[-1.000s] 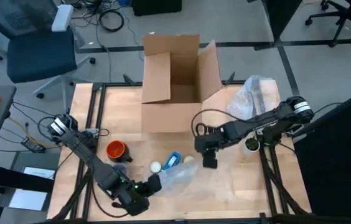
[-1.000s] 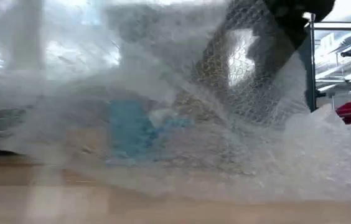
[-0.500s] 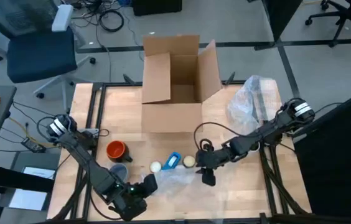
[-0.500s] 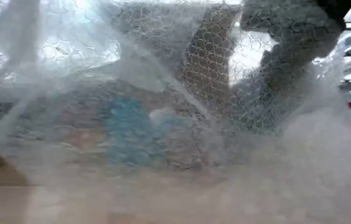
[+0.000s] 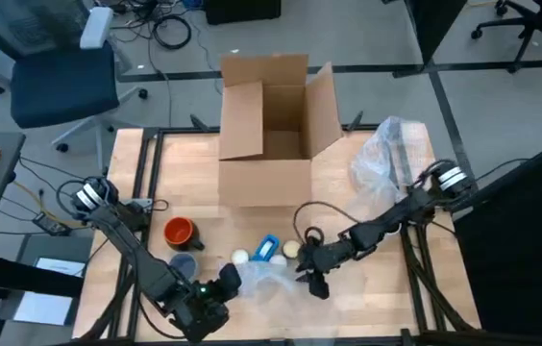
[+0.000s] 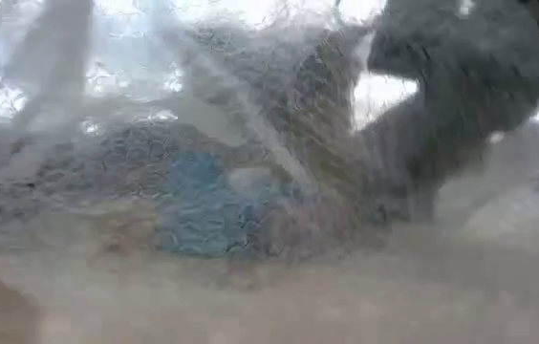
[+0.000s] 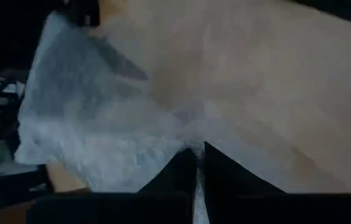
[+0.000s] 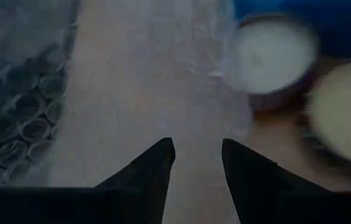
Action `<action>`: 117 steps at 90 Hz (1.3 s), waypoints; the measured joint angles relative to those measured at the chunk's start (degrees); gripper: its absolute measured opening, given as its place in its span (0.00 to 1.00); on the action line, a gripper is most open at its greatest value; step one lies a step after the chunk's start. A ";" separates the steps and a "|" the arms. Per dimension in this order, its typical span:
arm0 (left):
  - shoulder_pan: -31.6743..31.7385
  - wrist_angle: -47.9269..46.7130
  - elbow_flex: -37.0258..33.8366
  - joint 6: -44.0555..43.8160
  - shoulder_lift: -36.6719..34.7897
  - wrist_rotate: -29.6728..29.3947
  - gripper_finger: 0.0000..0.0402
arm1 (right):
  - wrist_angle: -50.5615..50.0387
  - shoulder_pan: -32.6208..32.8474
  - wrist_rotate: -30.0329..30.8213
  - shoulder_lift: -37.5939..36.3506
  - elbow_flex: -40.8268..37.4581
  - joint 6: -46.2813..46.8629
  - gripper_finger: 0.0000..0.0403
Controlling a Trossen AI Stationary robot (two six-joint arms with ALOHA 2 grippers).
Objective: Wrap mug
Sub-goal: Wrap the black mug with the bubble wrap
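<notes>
Wooden slats make up the table [image 5: 367, 288], with an open cardboard box [image 5: 269, 125] standing at its far edge, presumably waiting for packed items. A bubble wrap sheet [image 5: 276, 281] lies spread near the front edge, so close to the low camera that it fills that view. The left gripper [image 5: 225, 284] sits at the sheet's left side with its fingers pinched on the edge of the wrap, likely to keep it stretched flat. The right gripper [image 5: 315, 286] is low over the sheet's right part, fingers parted with nothing between them, probably about to take hold. The orange mug [image 5: 179, 232] stands towards the left edge, well apart from the sheet, not yet on it. A blue object [image 5: 267, 248] and two pale round pieces [image 5: 291, 249] lie just behind the wrap.
</notes>
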 joint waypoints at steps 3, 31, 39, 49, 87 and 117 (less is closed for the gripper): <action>0.00 -0.16 0.00 -1.25 0.02 0.27 0.00 | 1.34 0.16 0.02 1.11 0.39 -0.21 0.31; 0.32 -1.35 -0.02 -4.84 0.02 2.21 0.00 | 9.66 1.20 3.42 9.77 3.97 -2.45 0.30; 0.63 -1.35 -0.02 -4.93 0.02 2.21 0.00 | 9.68 0.96 7.56 9.94 4.28 -4.42 0.29; 1.02 -1.32 -0.02 -6.00 0.02 2.20 0.00 | 9.64 -0.64 11.33 9.70 4.26 -7.57 0.28; 1.81 -3.10 -0.02 -10.74 0.02 2.21 0.00 | 7.83 -12.38 16.37 9.55 4.26 -16.57 0.24; 3.65 -0.58 -6.67 -19.64 0.02 1.84 0.00 | 6.17 -6.88 16.64 0.89 4.21 -18.97 0.23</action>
